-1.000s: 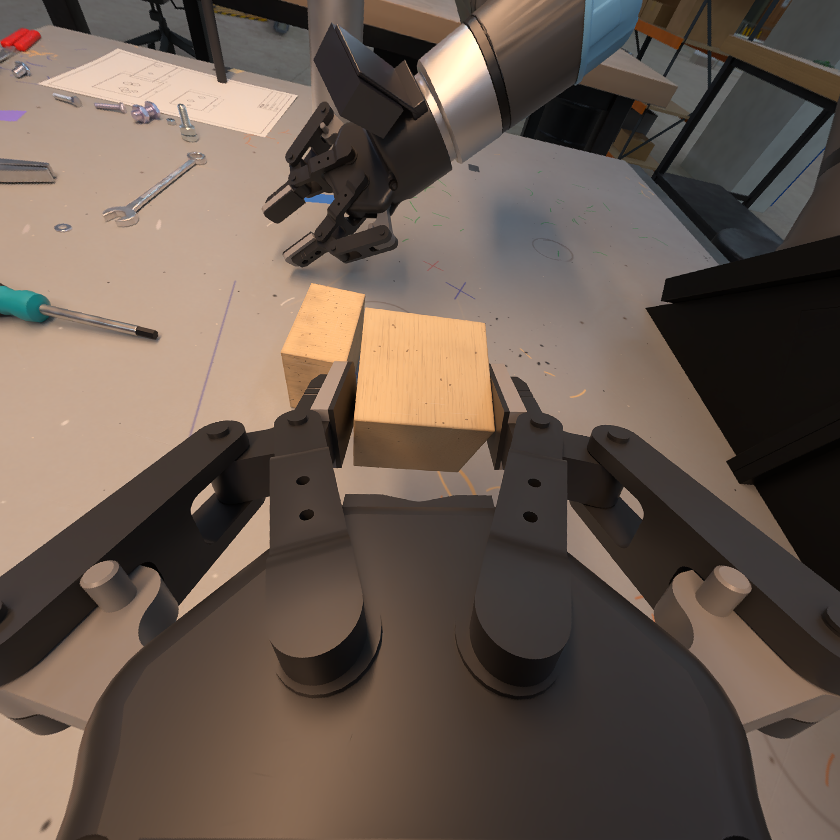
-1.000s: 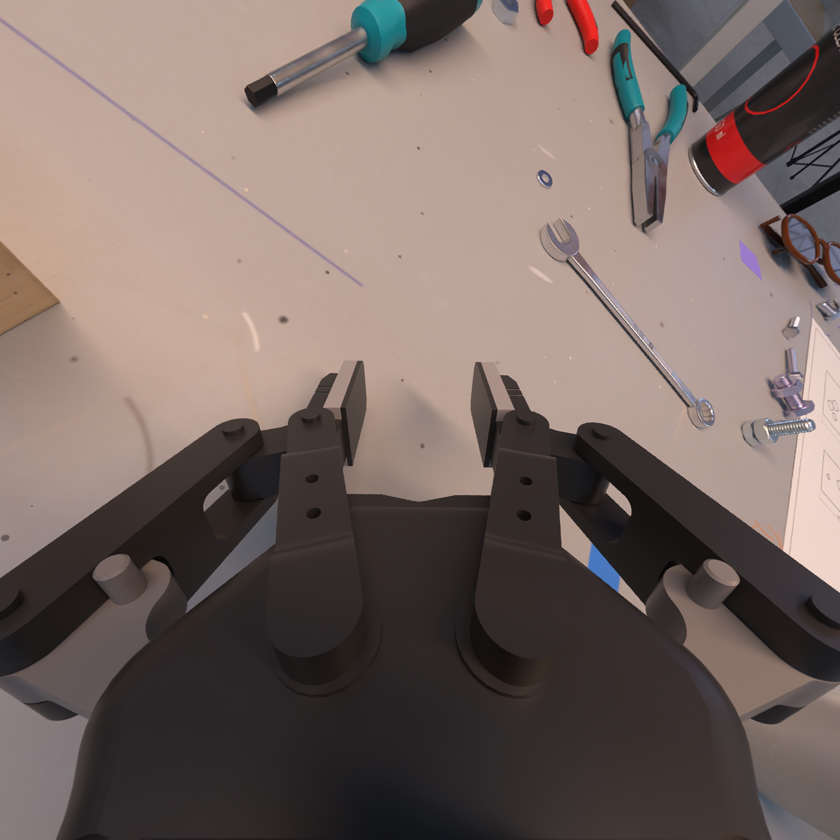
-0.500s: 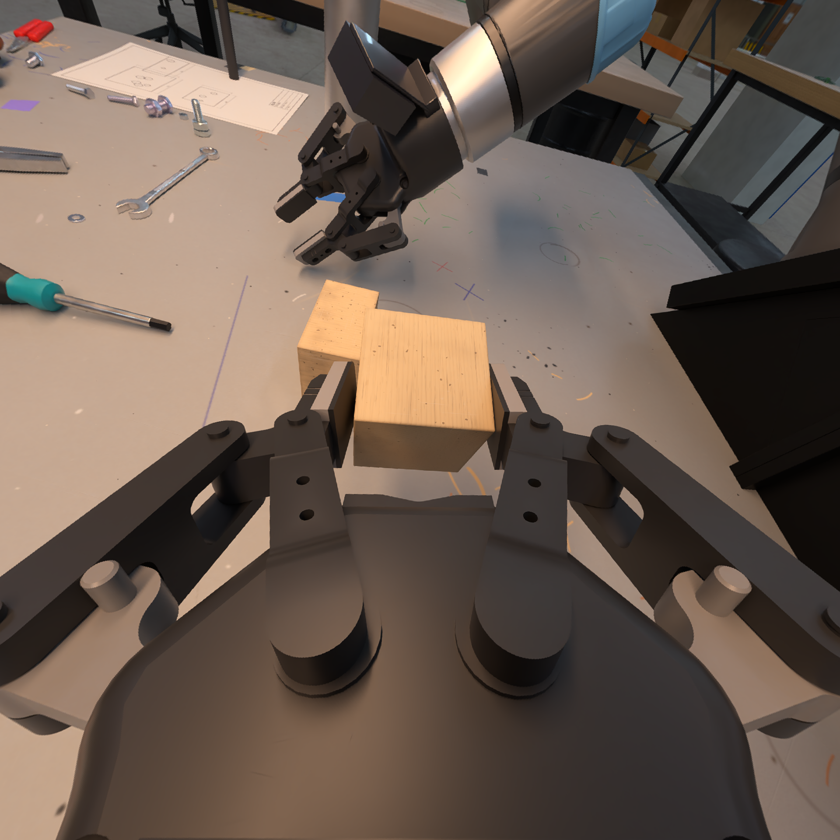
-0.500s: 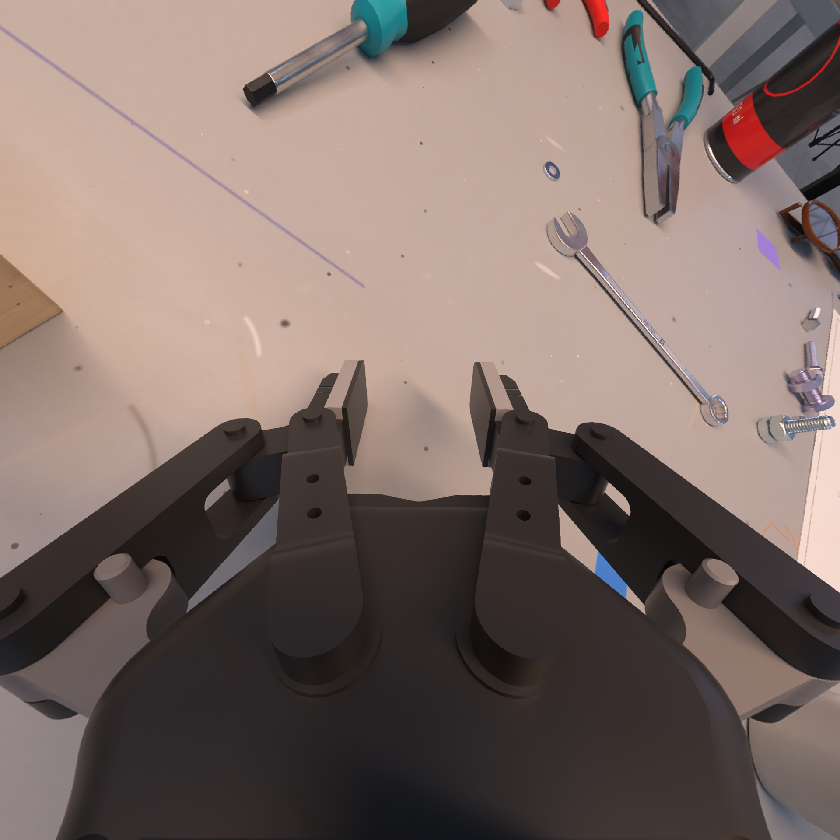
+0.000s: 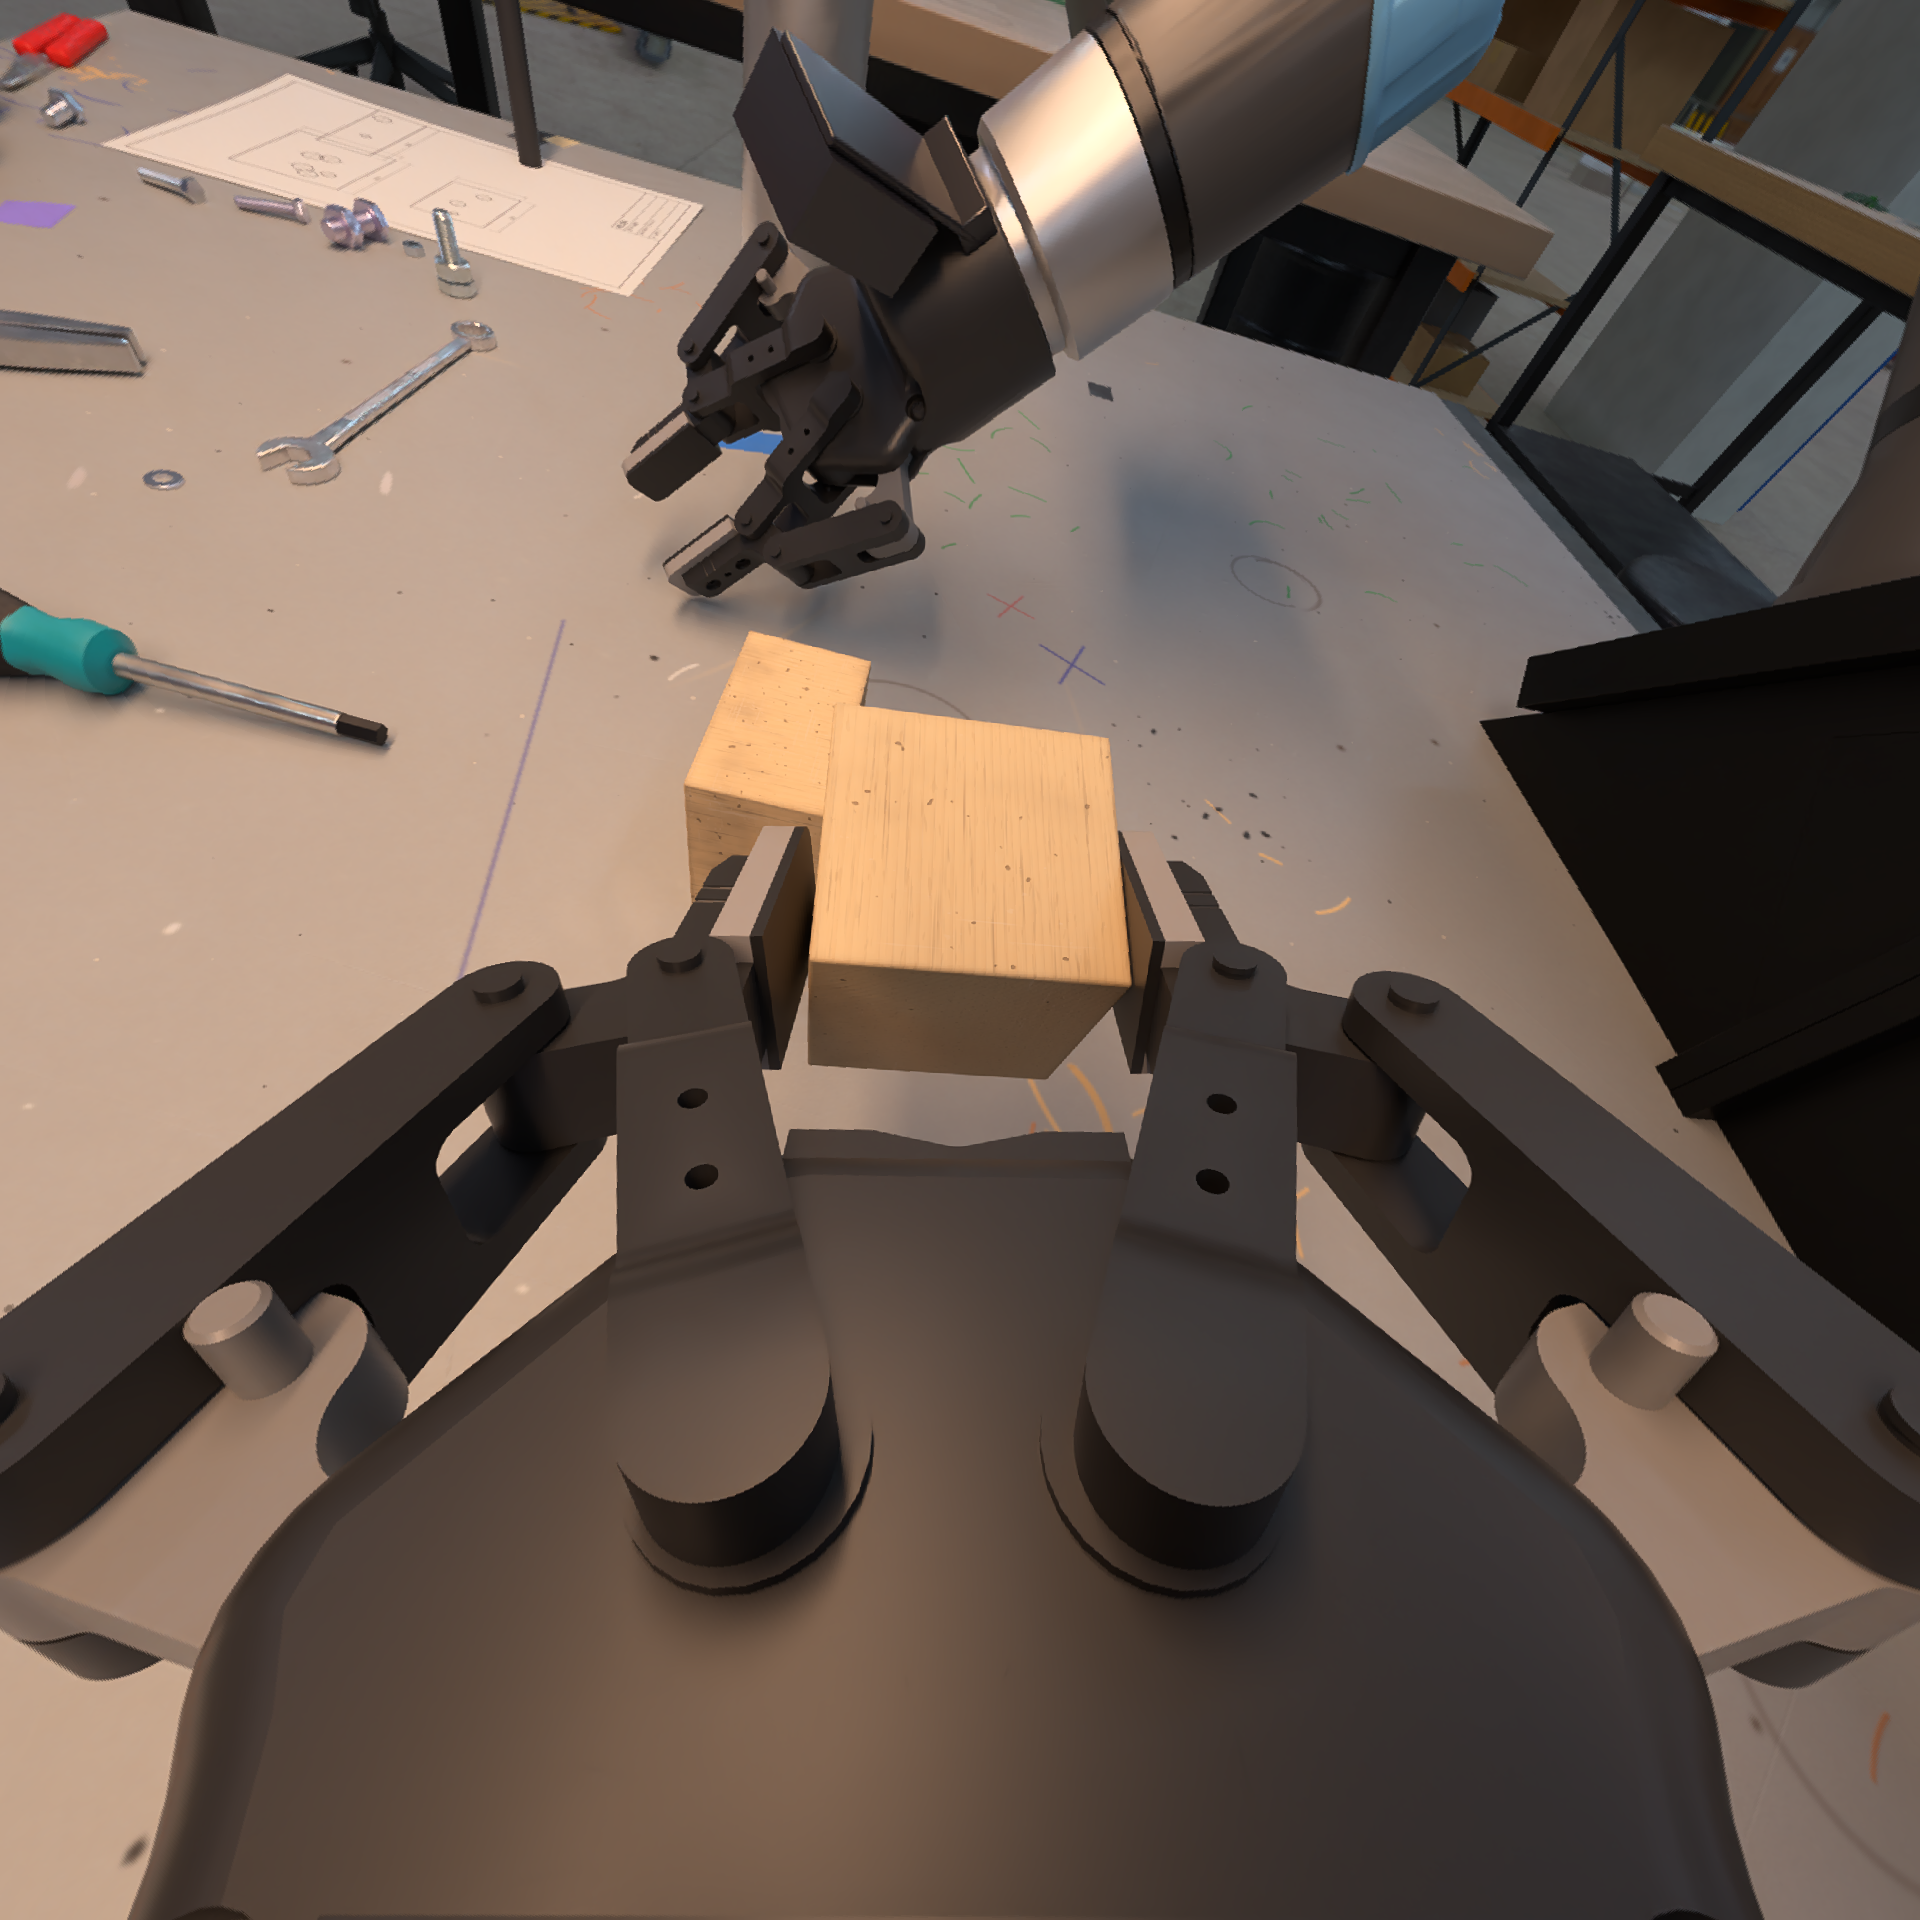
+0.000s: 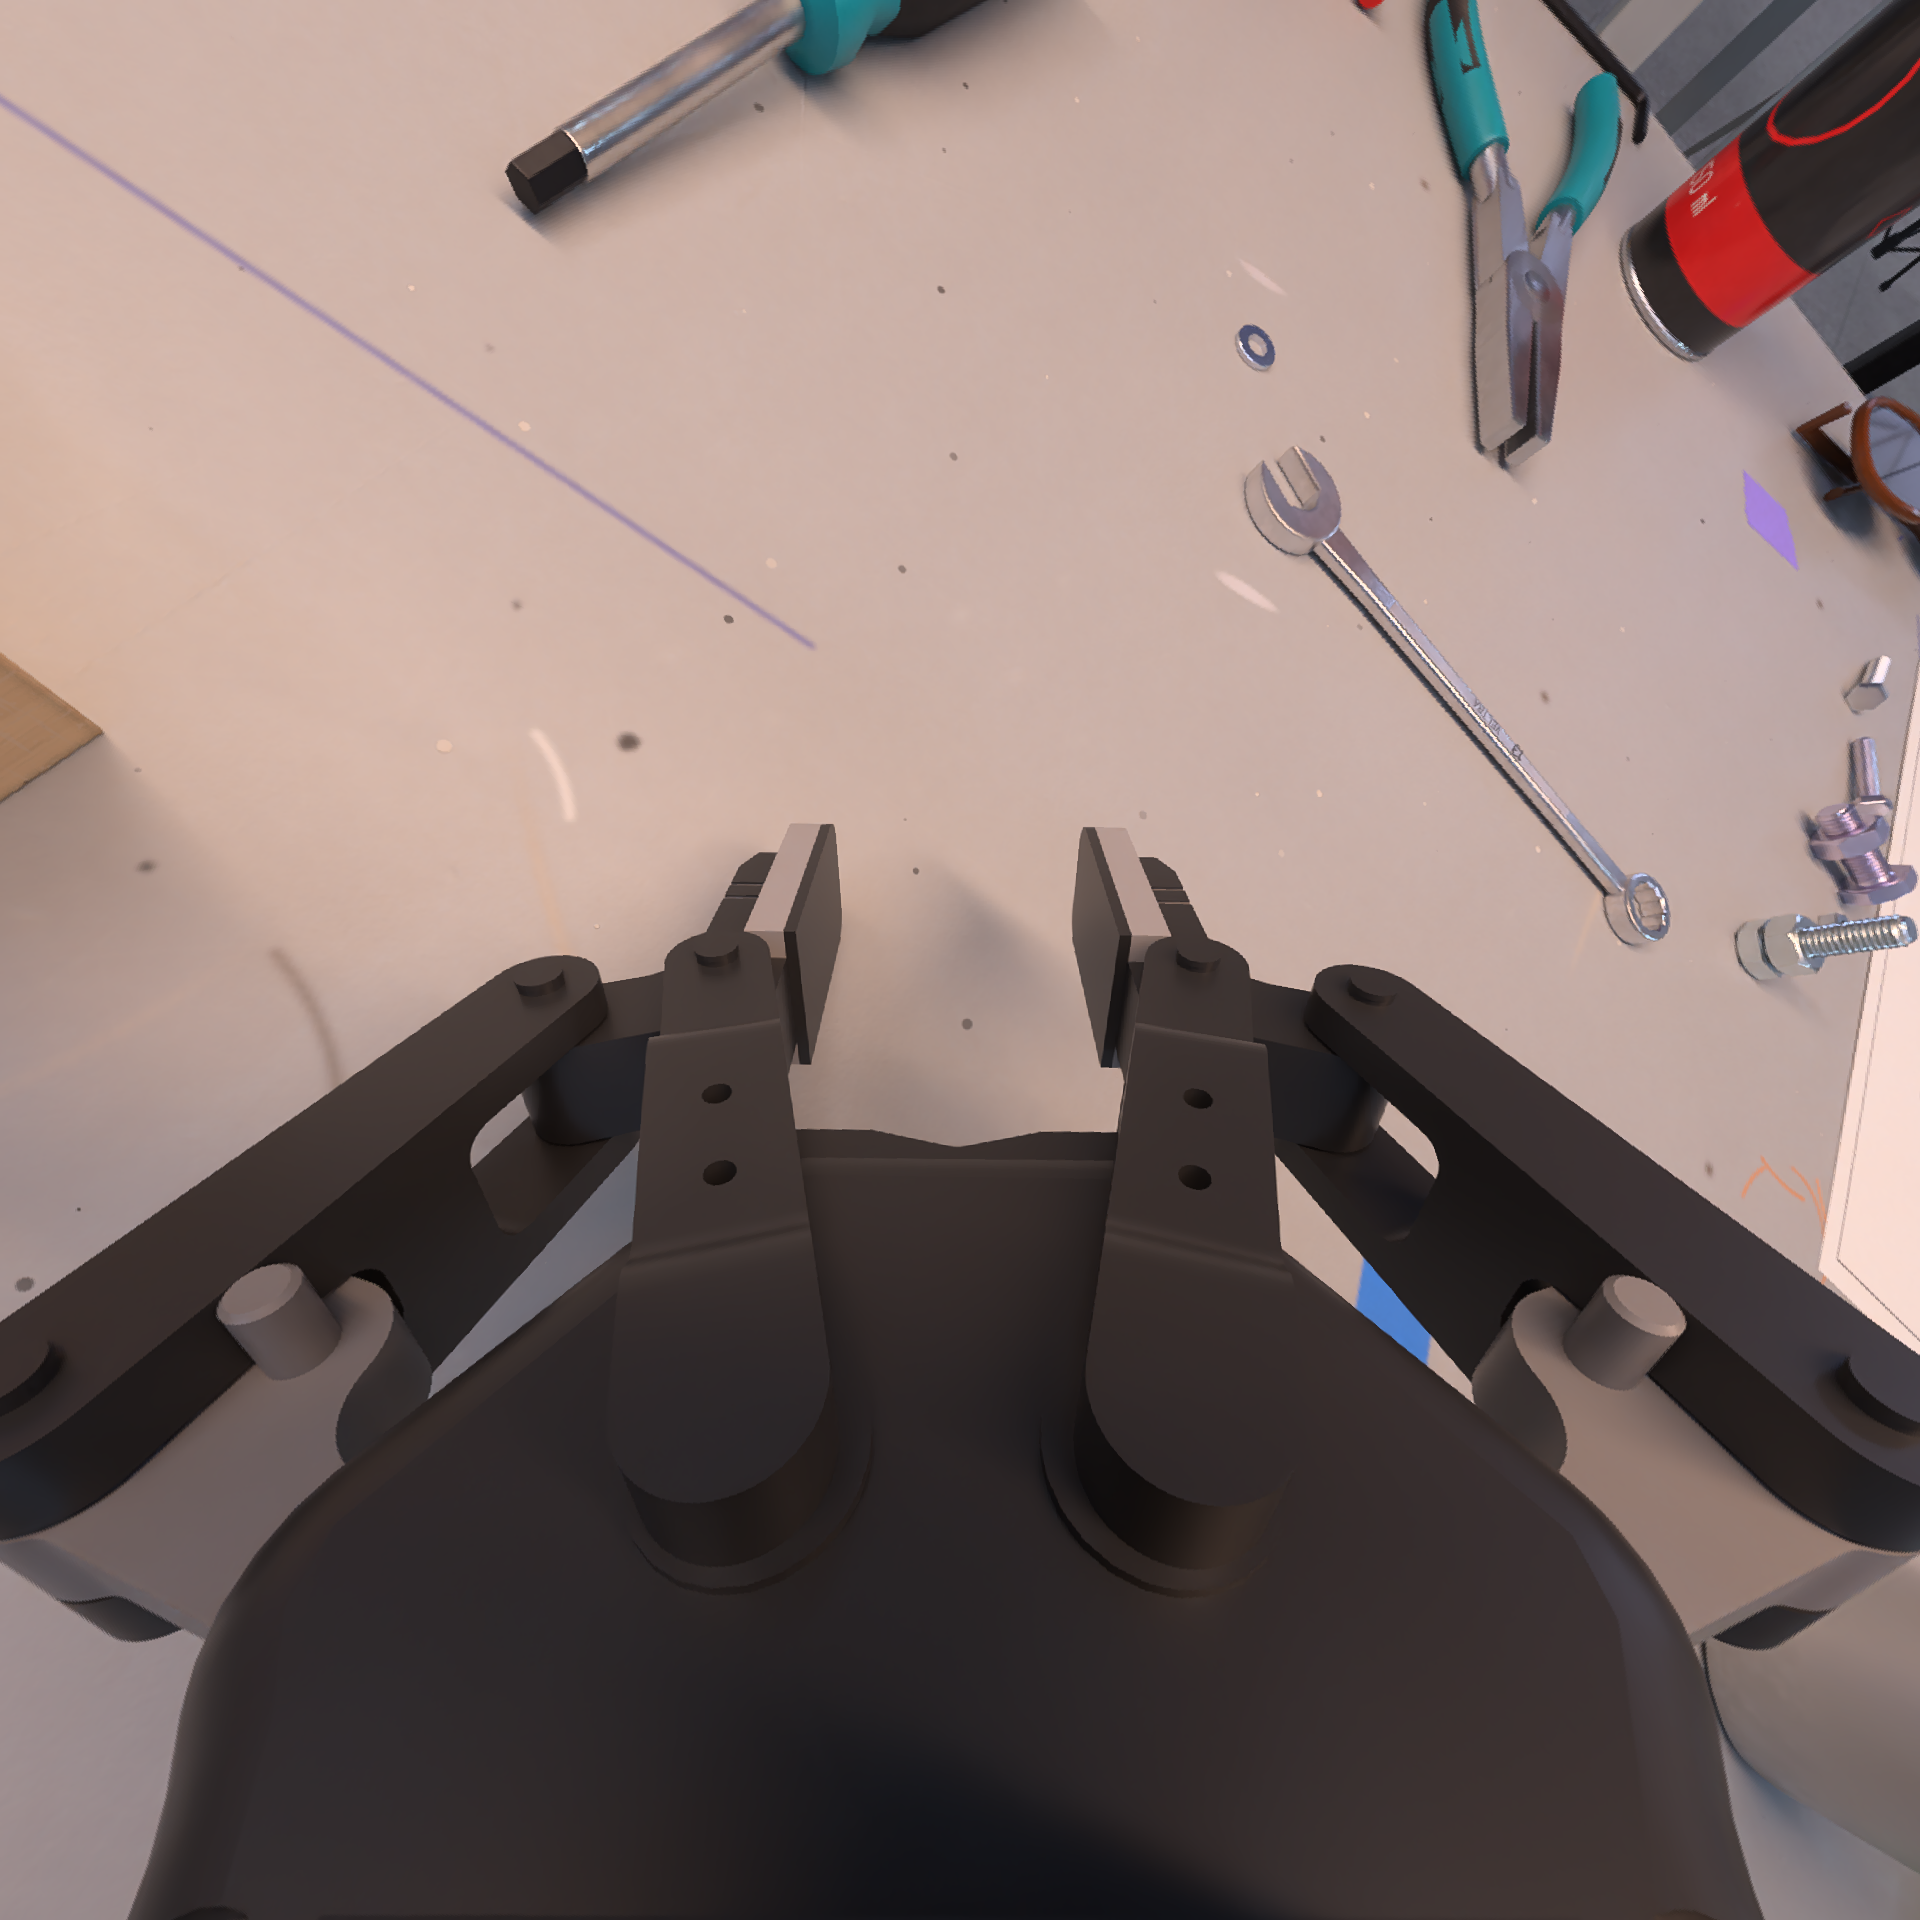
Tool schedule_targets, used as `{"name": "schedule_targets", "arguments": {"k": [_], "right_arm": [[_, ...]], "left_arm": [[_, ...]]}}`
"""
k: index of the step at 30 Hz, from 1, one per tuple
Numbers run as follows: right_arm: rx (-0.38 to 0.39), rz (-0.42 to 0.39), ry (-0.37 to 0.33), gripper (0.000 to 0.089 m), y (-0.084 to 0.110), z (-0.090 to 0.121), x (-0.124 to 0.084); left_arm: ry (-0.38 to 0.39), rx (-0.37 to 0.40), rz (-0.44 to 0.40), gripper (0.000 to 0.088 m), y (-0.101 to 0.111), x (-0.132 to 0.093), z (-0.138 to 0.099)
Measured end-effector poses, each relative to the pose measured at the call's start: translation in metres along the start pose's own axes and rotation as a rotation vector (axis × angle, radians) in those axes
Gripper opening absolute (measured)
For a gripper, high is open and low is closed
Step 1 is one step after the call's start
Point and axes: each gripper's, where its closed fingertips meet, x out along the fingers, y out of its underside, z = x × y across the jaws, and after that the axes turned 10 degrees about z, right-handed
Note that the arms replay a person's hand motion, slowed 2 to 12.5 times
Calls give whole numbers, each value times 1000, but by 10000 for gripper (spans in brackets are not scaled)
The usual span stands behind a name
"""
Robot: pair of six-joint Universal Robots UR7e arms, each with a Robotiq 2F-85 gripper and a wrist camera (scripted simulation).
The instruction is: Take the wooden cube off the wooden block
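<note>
A: Start from the wooden block (image 5: 764, 743) and go left to right. What lies to its left?

B: A teal-handled screwdriver (image 5: 187, 681) well to the left, and a wrench (image 5: 374, 403) up beyond that, with bolts (image 5: 447, 249) and a sheet of paper (image 5: 416, 171) farther off. None of it is near the block, so that side of the table (image 5: 260, 935) is open.

A: And the wooden cube (image 5: 966, 862)?

B: It is overlapping the block's right part in the left wrist view, pinched between the two pads of the left gripper (image 5: 961, 935). The pads press its left and right faces; a flat-sided thing suits a square grip. Its underside shows with table beneath it, so I judge it lifted – whether it is wholly clear of the block's top I cannot tell from this angle.

A: The right gripper (image 6: 956, 935)?

B: It hangs beyond the block, jaws parted at a middling width with nothing between them. From its own camera only a corner of wood shows at the left edge. It seems parked out of the way.

A: Room to the right of the block?

B: Bare table for a stretch, then a black box (image 5: 1745, 831) – its edge is the limit on that side. The nearer table looks the safest place to set the cube down.
</note>
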Motion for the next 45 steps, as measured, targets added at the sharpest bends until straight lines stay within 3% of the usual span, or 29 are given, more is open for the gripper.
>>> {"name": "schedule_targets", "arguments": {"k": [22,45], "right_arm": [[52,17,-52,312,1,2,2],[82,53,-61,308,2,2,3]], "left_arm": [[4,0,-5,490,-1,-1,0],[5,-5,-11,490,-2,-3,-1]]}}
